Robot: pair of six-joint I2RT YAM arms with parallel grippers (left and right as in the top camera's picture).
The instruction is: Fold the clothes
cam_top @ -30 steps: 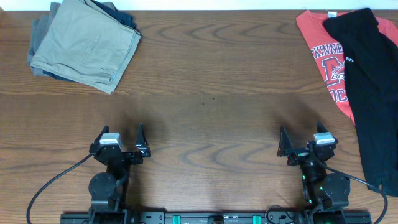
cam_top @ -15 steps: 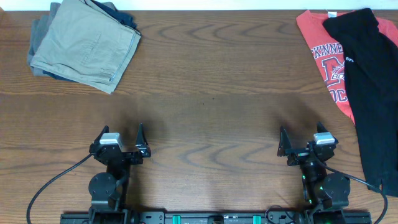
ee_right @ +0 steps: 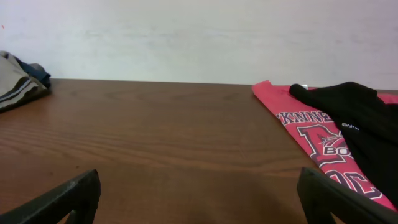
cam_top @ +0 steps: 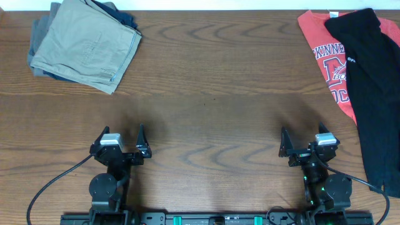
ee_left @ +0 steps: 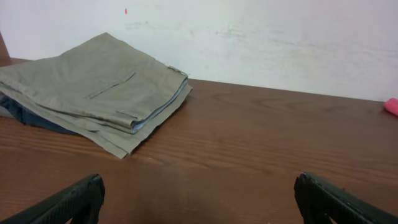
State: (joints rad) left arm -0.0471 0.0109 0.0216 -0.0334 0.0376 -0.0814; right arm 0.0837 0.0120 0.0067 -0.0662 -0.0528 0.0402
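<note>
Unchanged from a second ago: no shift of either arm or of any garment. Left gripper and right gripper parked at the near edge of the table, both with fingers spread wide and holding nothing. Folded tan khaki trousers at the far left corner, stacked on a navy garment and a grey garment. Red T-shirt and black trousers lying unfolded at the far right, black overlapping red, well apart from both grippers. Judged as a pause between garments: left stack done, right-hand pile yet to be drawn to the centre and folded.
</note>
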